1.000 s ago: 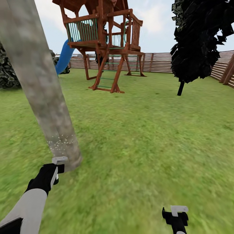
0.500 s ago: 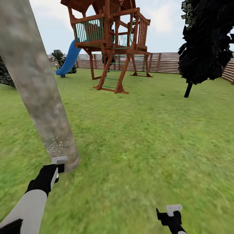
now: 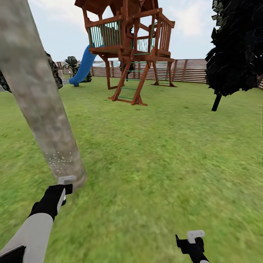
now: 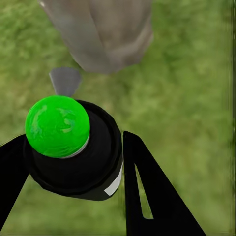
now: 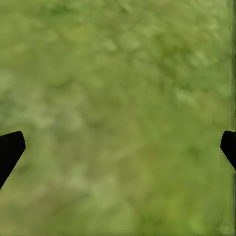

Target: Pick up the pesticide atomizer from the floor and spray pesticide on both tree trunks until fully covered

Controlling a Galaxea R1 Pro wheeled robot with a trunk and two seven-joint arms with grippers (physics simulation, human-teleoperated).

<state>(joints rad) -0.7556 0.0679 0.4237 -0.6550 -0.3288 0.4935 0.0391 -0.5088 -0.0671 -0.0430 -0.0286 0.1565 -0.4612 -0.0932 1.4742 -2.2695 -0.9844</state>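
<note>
One tree's pale mottled tree trunk leans up the left of the head view from the garden grass. A patch of whitish pesticide specks sits low on it, just above its base. Right below the base, my left gripper is shut on the pesticide atomizer, a black bottle with a bright green round cap and a grey nozzle pointing at the trunk base. My right gripper hangs low at the right, open, with only grass between its fingers.
A reddish wooden play tower with a blue slide stands mid-lawn ahead. A dark cone-shaped tree rises at the right. The slatted fence closes the back. Open lawn spreads between the trunk and the tower.
The whole view has swung left, so tower and dark tree sit further right. The specks now lie slightly lower-left on the trunk. My right gripper has shifted a little left; the left keeps its hold.
</note>
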